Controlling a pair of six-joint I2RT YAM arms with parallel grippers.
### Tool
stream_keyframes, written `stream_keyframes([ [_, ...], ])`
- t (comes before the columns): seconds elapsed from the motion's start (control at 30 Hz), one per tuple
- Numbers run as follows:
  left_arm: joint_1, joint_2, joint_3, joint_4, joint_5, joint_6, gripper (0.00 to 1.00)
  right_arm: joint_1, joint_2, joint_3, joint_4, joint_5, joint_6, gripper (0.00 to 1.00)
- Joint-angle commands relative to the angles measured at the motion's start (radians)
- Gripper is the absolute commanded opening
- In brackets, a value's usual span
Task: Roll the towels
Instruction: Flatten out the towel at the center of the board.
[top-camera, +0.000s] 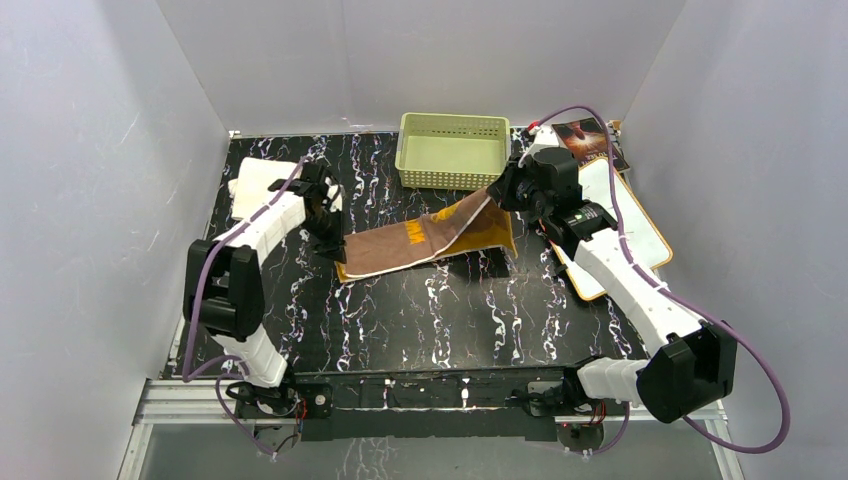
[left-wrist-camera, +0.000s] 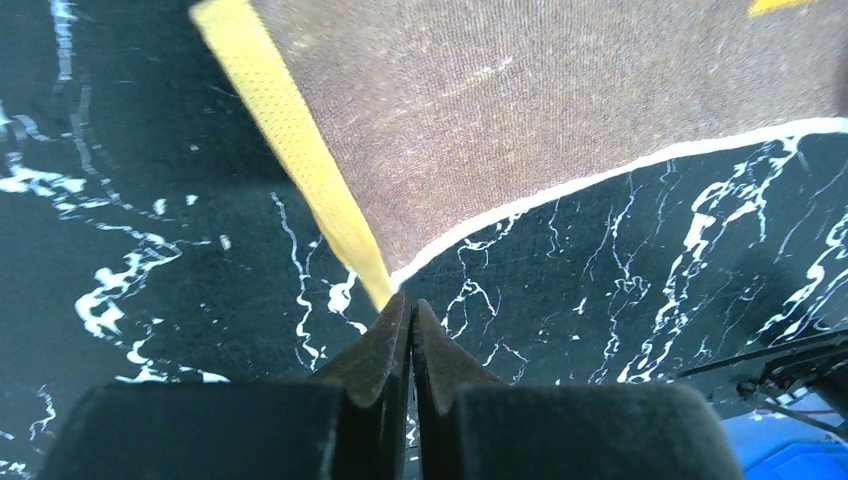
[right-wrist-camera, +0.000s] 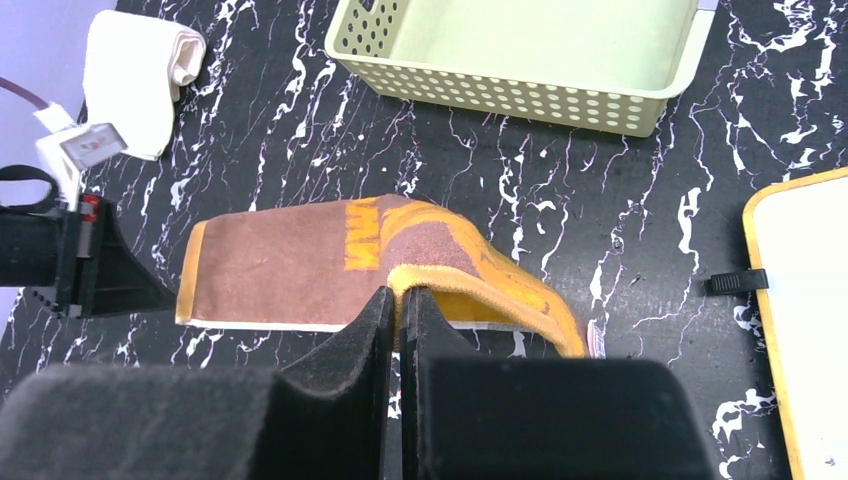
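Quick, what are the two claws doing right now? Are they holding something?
Left claw: closed, at a corner of the brown towel; whether it's pinching it is unclear.
Right claw: closed, holding the same towel's other end up.

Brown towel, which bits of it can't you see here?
Top view: the brown towel has its raised end hidden behind the right gripper.
Left wrist view: the top edge cuts it off; the left gripper covers its corner, so a pinch is unclear.
All views: the underside of its flat part faces away.
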Motion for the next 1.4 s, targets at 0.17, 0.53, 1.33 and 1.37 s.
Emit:
stream_keyframes([
  [0.17,0.319,-0.336,0.149,0.038,0.005,-0.126,0.0,-0.005,-0.153,0.057,0.044,0.068,0.018,0.0],
  [0.53,0.358,-0.537,-0.106,0.131,0.334,-0.233,0.27,-0.006,-0.318,-0.046,-0.048,0.045,0.083,0.0],
  [1.33,-0.279,-0.017,-0.128,0.344,-0.224,-0.225,0.56,-0.006,-0.177,-0.045,-0.042,0.052,0.028,0.0],
  [1.37,-0.278,-0.005,-0.123,0.343,-0.221,-0.223,0.55,-0.006,-0.175,-0.045,-0.042,0.054,0.025,0.0],
])
